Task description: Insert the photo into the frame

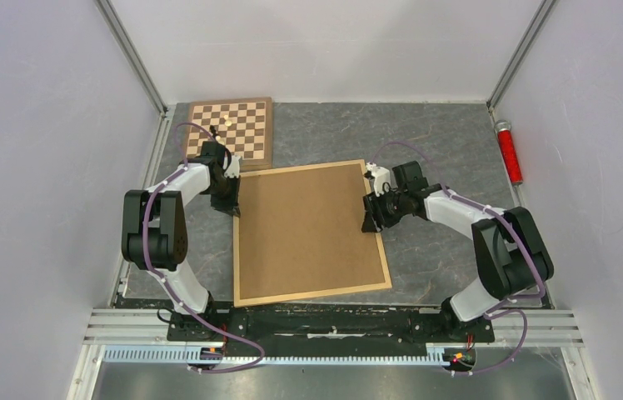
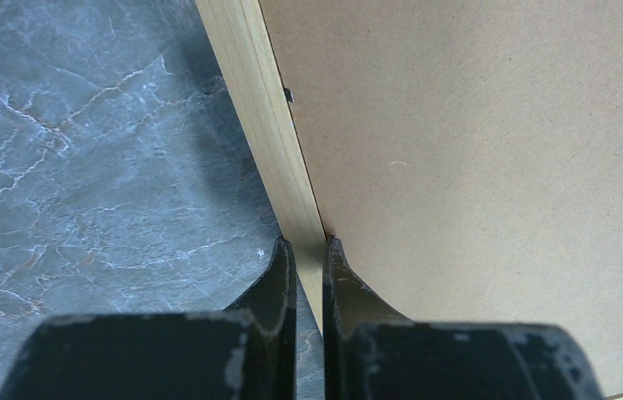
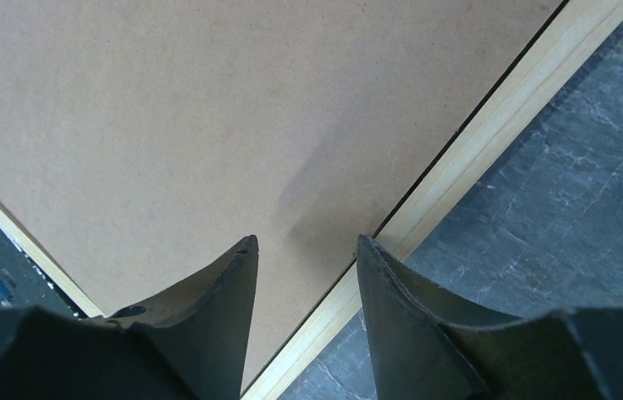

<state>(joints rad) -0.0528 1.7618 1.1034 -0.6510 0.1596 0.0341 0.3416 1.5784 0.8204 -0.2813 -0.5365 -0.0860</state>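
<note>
The frame of light wood lies flat in the middle of the grey table, with a brown backing board filling it. The photo is hidden. My left gripper is at the frame's left border near the far corner. In the left wrist view it is shut on the wooden rail, one finger on the table side and one on the board. My right gripper is at the right border. In the right wrist view it stands open, straddling the rail above the board.
A checkered chessboard with a small piece on it lies at the far left, just behind the frame's corner. A red cylinder lies by the right wall. White walls close in the table on three sides.
</note>
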